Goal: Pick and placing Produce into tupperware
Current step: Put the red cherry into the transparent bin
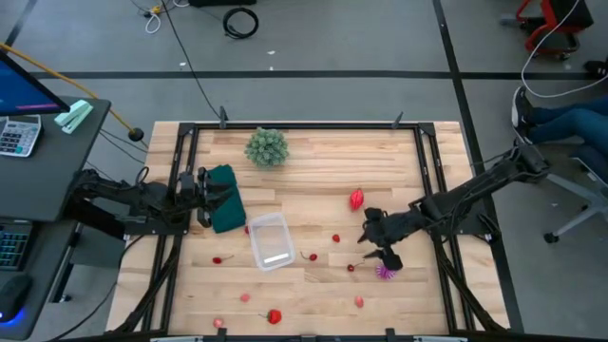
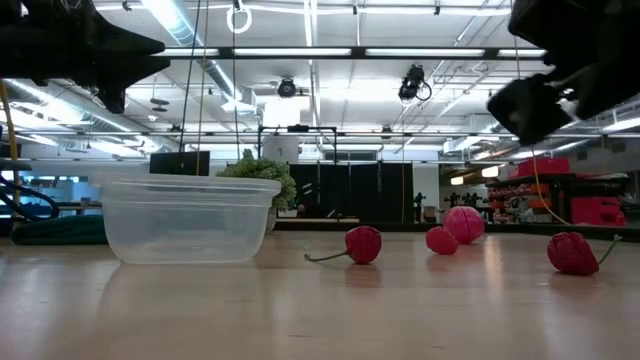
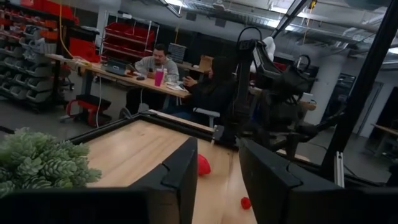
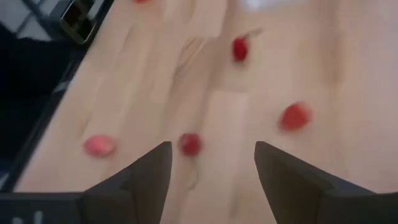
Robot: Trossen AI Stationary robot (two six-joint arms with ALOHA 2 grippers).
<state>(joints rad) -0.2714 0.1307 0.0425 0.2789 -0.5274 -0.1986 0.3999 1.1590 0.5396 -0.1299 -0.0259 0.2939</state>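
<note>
Produce (image 1: pixel 335 237) lies scattered around the empty tupperware (image 1: pixel 270 239) in the high view; the right gripper (image 1: pixel 380 249) hovers among it, open and empty, likely choosing a piece. Low view: tupperware (image 2: pixel 188 218) stands empty. Left wrist view: left gripper (image 3: pixel 217 168) waits half open, empty, at the table's left edge.

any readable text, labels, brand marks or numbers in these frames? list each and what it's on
None can be read.
Calculator beside the table: keys show, markings too small to read.
Screen at the high view's left edge: only colour, no legible text.
Red bins on shelves in the room: no readable labels.
Tupperware, produce and both grippers: no markings visible.
</note>
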